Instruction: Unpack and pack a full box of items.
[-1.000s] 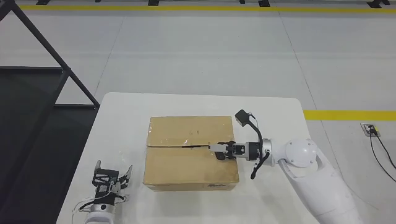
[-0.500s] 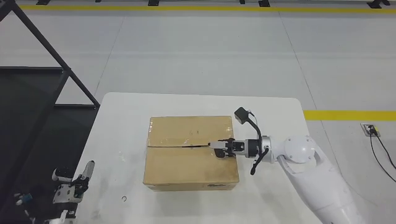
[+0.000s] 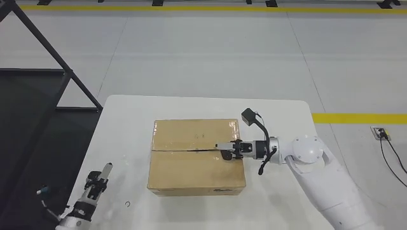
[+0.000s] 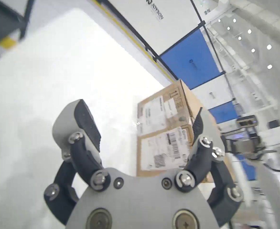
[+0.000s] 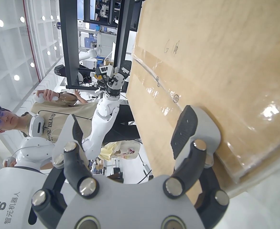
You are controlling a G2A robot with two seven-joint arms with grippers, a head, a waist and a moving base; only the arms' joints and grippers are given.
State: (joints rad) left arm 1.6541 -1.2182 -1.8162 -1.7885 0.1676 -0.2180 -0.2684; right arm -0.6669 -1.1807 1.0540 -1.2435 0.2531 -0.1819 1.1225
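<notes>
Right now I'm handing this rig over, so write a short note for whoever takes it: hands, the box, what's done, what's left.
Left hand: open, empty, by the near left corner of the table, apart from the box.
Right hand: open, empty, at the box top beside the taped seam, one finger lying against the cardboard.
Box: middle of the table, flaps shut, tape over the seam.
Done: nothing unpacked yet.
Left: open the seam, take the items out, then pack them back.
</notes>
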